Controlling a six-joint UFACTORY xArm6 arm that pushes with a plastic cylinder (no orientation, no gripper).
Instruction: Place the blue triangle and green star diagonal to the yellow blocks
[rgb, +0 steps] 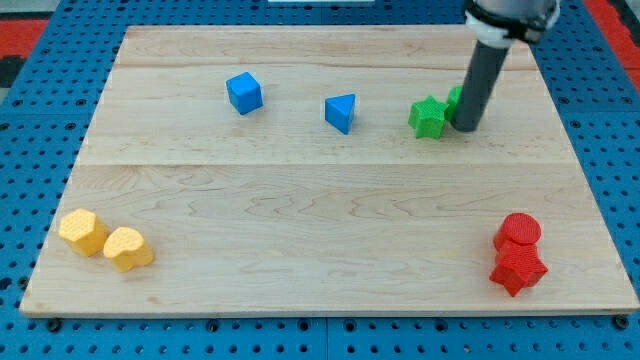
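The blue triangle (341, 112) lies on the wooden board at upper middle. The green star (428, 117) lies to its right. My tip (465, 126) touches the board just right of the green star, close to it. A second green block (456, 97) is partly hidden behind the rod. Two yellow blocks (82, 231) (127, 249) sit side by side at the view's bottom left, far from the tip.
A blue cube (244, 92) lies at upper left of the board. Two red blocks (519, 230) (518, 268) sit touching at the bottom right. The board (300, 210) lies on a blue pegboard surface.
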